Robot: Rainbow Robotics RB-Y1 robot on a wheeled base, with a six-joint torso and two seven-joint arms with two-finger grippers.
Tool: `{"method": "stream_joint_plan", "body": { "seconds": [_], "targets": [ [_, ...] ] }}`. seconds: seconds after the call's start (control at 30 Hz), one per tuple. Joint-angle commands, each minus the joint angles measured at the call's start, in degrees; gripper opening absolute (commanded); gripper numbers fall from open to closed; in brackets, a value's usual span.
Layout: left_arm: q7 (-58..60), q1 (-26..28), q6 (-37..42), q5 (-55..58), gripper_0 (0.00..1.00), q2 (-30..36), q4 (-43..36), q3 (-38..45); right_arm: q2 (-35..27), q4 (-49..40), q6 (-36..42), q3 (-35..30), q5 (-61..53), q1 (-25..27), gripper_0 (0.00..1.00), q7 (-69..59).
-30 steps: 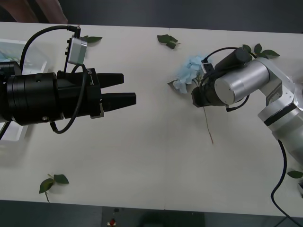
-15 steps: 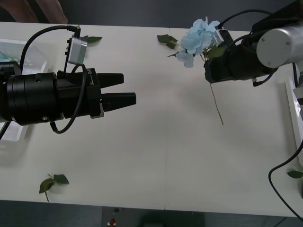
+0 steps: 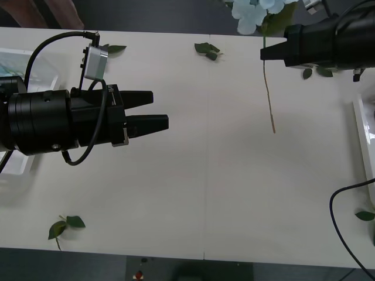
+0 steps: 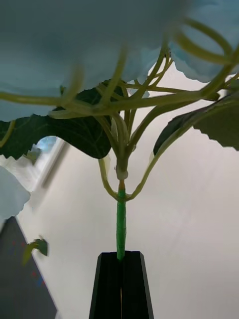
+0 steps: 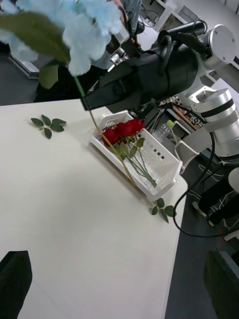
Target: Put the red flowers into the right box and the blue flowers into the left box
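Pale blue flower (image 3: 251, 12), stem clenched in the raised right claw (image 3: 263, 52), needs carrying to the left box (image 3: 35, 73); left claw (image 3: 161, 111) hangs released.

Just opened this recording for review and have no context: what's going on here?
The right gripper is shut on a blue flower by its stem, holding it up over the table's far edge with the stem hanging down. The left gripper hovers open over the table's left side. The red flowers already lie in the right box; the left box sits at the far left.
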Motion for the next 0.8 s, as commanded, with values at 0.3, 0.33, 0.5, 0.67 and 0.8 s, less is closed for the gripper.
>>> {"method": "stream_joint_plan", "body": {
  "seconds": [0.3,0.33,0.5,0.67,0.8],
  "targets": [
    [-1.9,0.4,-0.5,0.4,1.0,1.4,-1.5,0.4,4.5,-2.0,-3.7,-2.6,-18.6,-1.9,0.0,1.3],
    [-1.9,0.4,-0.5,0.4,1.0,1.4,-1.5,0.4,5.0,-2.0,-4.2,-2.4,-20.0,-2.0,0.0,1.3],
    [-1.9,0.4,-0.5,0.4,1.0,1.4,-1.5,0.4,7.4,-2.0,-6.4,-0.5,-22.8,-2.9,0.0,1.3],
    [-1.3,1.4,-1.2,5.4,1.0,0.1,0.1,-1.5,9.3,-1.9,-9.8,2.7,-23.4,-3.3,0.0,1.1],
    [-1.2,0.5,-2.1,9.7,1.0,0.1,0.3,-1.7,9.8,-2.0,-11.3,4.6,-24.2,-3.4,0.0,0.6]
  ]
}}
